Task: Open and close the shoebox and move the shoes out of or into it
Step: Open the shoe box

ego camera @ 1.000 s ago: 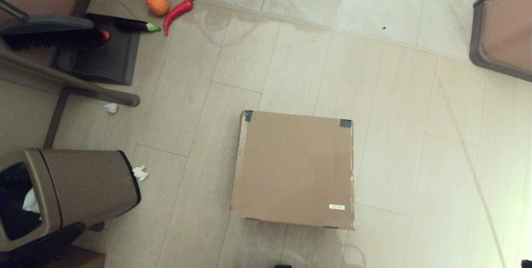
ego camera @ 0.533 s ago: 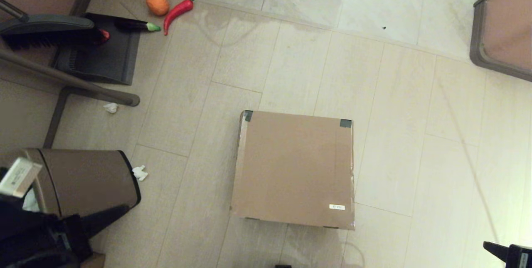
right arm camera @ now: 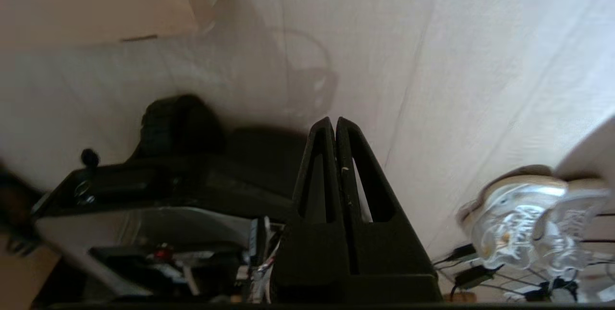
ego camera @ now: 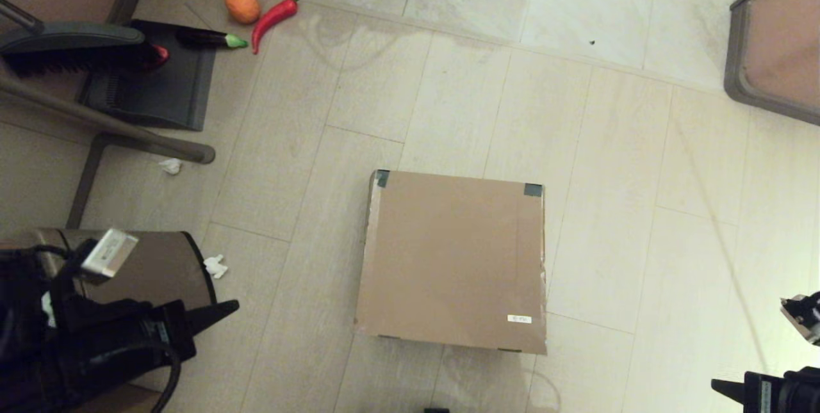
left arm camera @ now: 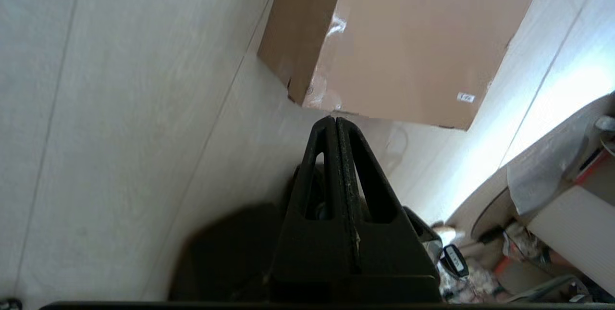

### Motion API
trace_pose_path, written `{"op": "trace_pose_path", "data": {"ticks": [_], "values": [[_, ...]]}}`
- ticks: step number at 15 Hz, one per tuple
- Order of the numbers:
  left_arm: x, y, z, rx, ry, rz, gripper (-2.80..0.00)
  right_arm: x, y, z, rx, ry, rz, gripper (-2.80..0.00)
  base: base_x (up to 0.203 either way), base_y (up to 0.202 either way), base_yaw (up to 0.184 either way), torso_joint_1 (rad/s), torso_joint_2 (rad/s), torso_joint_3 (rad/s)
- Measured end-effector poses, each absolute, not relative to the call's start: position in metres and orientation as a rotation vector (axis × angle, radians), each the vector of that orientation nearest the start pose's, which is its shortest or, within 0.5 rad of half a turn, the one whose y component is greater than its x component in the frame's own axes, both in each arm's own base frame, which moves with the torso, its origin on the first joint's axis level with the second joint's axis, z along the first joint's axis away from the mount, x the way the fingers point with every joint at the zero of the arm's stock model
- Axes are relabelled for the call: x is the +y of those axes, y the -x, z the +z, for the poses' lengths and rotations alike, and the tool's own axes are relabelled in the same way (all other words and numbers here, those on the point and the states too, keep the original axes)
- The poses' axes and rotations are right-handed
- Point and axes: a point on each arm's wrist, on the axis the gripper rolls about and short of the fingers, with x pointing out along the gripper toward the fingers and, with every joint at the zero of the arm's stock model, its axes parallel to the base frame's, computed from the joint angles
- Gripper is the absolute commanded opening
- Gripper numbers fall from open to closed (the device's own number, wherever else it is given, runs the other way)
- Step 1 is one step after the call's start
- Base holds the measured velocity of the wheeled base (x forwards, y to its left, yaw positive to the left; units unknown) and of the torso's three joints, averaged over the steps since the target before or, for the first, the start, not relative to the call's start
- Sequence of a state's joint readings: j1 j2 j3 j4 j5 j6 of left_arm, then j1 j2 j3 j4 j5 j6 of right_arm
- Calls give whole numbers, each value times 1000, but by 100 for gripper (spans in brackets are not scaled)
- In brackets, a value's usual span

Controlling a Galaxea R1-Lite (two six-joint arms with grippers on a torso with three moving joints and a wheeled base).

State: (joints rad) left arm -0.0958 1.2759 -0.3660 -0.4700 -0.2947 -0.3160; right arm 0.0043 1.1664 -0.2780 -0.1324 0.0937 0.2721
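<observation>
From my remote seat: the shoebox sits shut on the tiled floor at centre, lid flat, black tape on its two far corners, white sticker near its 5 o'clock corner; the white shoes are on the floor, outside the box; my left gripper hangs at the box's 9 o'clock beside the trash bin, fingers pressed together and empty, aimed at the box, apparently to lift the lid; my right gripper moves in, still high, at 4 o'clock, likewise closed and empty, well apart.
</observation>
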Motion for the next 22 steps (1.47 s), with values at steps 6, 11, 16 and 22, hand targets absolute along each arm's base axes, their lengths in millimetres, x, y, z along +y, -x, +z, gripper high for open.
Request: {"op": "trace_pose_path", "data": {"ticks": [6, 11, 16, 22], "values": [[-42, -200, 150, 555, 335, -386, -280, 4, -181, 123, 778, -321, 44, -280, 0, 0, 0, 0, 0, 0], [-63, -220, 134, 624, 321, -466, -280, 4, -222, 100, 773, -335, 42, -280, 0, 0, 0, 0, 0, 0], [-78, -250, 107, 590, 309, -517, -280, 5, -239, 78, 823, -358, 85, -280, 0, 0, 0, 0, 0, 0], [-88, -279, 82, 534, 301, -528, -280, 8, -275, 52, 698, -351, 124, -280, 0, 0, 0, 0, 0, 0]]}}
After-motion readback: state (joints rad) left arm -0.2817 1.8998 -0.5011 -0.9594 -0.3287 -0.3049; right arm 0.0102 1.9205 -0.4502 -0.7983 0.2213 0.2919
